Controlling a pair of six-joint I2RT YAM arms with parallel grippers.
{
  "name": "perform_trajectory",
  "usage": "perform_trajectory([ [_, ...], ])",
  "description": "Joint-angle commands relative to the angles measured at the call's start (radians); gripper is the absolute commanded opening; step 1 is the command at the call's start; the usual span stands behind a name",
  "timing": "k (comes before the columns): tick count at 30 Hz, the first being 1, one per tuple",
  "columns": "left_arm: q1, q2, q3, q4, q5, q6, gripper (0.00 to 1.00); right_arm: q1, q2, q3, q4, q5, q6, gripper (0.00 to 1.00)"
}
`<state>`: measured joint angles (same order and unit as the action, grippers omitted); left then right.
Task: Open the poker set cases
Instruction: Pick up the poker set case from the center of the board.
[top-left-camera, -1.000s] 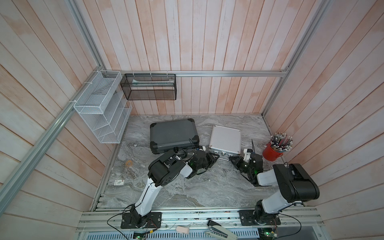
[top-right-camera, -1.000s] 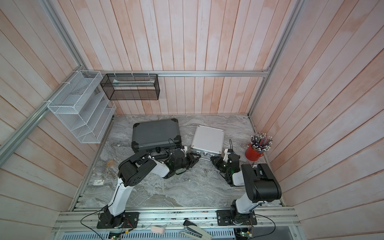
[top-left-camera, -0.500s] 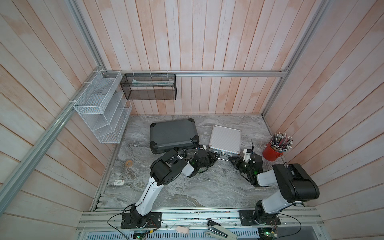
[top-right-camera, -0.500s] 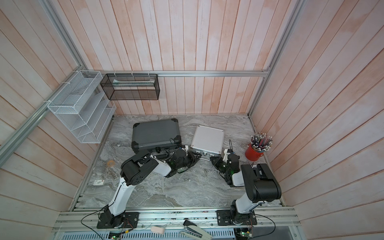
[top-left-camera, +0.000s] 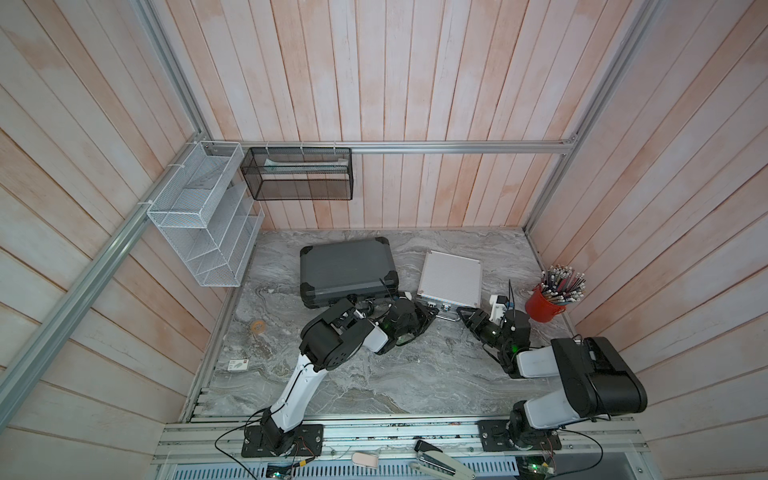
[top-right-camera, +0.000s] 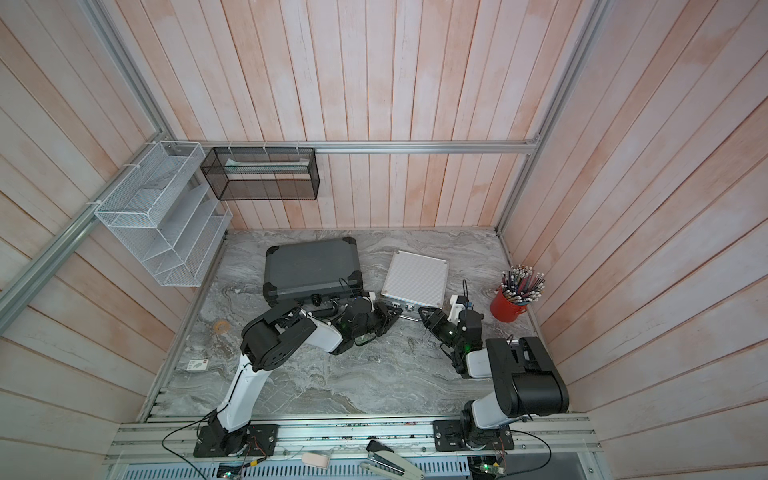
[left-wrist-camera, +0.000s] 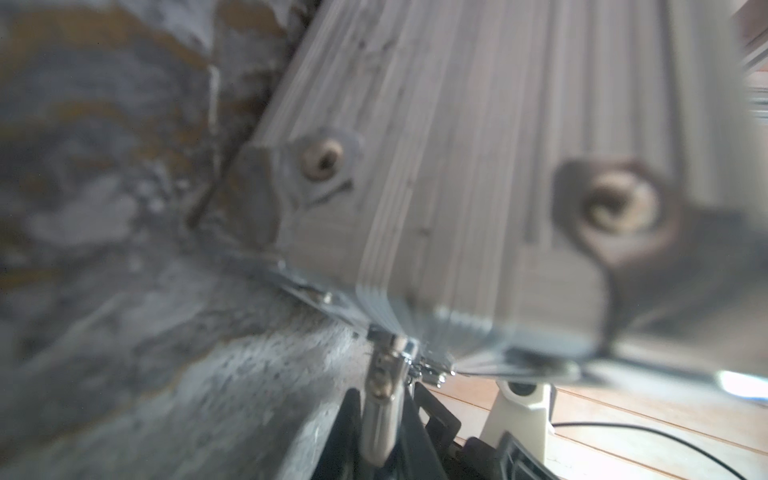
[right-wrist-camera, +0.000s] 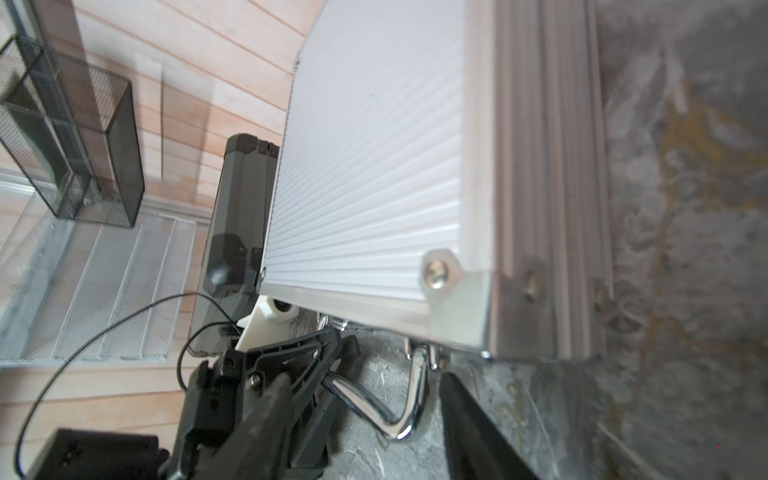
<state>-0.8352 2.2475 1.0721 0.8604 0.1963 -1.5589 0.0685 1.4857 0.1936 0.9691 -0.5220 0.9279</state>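
Observation:
Both poker set cases lie closed on the marble table. The larger dark grey case (top-left-camera: 347, 268) (top-right-camera: 311, 270) is at the back left, the silver ribbed case (top-left-camera: 451, 278) (top-right-camera: 415, 278) (right-wrist-camera: 374, 166) to its right. My left gripper (top-left-camera: 428, 318) (top-right-camera: 390, 316) (left-wrist-camera: 382, 432) is shut on the silver case's chrome handle (left-wrist-camera: 380, 411) (right-wrist-camera: 399, 419) at the case's front edge. My right gripper (top-left-camera: 463, 313) (top-right-camera: 424, 314) (right-wrist-camera: 374, 440) is open at the handle's other end. Its fingers (right-wrist-camera: 469, 419) stand apart on either side of the handle's bend.
A red cup of pencils (top-left-camera: 544, 305) stands at the right wall, close behind my right arm. A white wire rack (top-left-camera: 199, 232) and a black mesh basket (top-left-camera: 297, 174) hang on the walls. A tape roll (top-left-camera: 258, 327) and a small card (top-left-camera: 239, 365) lie at the left.
My left gripper has moved slightly at the silver case's handle and closed on it. My right gripper has opened off that handle.

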Motion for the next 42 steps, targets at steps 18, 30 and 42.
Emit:
perform_trajectory([
  [18, -0.008, -0.13, 0.07, 0.082, 0.001, -0.022, 0.05, 0.005, -0.081, -0.103, 0.172, -0.077, 0.079, 0.98],
  [30, -0.02, -0.172, 0.07, 0.095, 0.01, -0.042, 0.04, 0.057, 0.074, -0.073, 0.405, -0.047, 0.211, 0.99],
  [42, -0.038, -0.171, 0.079, 0.112, 0.032, -0.076, 0.04, 0.074, 0.147, -0.02, 0.535, -0.042, 0.27, 0.98],
])
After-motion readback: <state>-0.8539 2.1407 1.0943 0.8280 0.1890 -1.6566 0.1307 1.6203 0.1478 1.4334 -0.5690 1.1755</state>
